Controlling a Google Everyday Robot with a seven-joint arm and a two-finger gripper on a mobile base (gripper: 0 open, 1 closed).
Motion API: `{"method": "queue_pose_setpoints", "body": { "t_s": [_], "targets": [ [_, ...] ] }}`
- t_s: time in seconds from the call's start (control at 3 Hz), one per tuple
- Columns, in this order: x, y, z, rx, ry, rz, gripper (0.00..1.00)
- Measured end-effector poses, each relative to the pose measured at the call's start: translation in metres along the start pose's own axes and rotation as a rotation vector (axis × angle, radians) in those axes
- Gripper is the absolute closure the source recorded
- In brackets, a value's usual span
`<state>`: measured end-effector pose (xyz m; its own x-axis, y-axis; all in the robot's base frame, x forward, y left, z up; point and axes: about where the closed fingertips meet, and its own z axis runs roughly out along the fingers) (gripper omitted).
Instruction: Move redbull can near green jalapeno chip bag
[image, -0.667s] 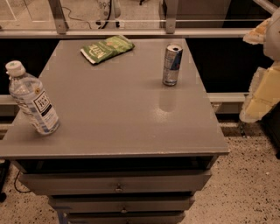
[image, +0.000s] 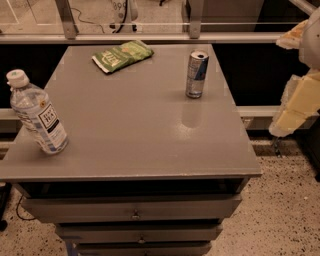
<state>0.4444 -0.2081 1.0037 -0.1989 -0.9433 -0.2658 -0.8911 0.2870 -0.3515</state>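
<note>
Right of the table (image: 130, 135), the gripper (image: 295, 107) hangs apart from the redbull can (image: 196, 74), fully open.

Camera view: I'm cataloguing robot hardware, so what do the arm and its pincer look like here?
The arm is a rounded, pale grey-white shell at the right edge. The pincer, beyond the table's right side, is blocky and cream-yellow, tapering towards its lower end. No cables or markings show on either.

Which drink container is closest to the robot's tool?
The redbull can, on the table's right side; the tool hangs beyond that edge. The clear water bottle stands far left.
</note>
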Motion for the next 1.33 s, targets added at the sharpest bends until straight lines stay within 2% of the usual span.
{"method": "queue_pose_setpoints", "body": {
  "t_s": [0.33,1.0,1.33],
  "targets": [
    [0.001,-0.015,0.017,0.02,-0.069,0.037,0.0],
    [-0.015,-0.078,0.075,0.077,-0.319,0.179,0.0],
    [-0.032,-0.096,0.112,0.055,-0.442,0.261,0.0]
  ]
}}
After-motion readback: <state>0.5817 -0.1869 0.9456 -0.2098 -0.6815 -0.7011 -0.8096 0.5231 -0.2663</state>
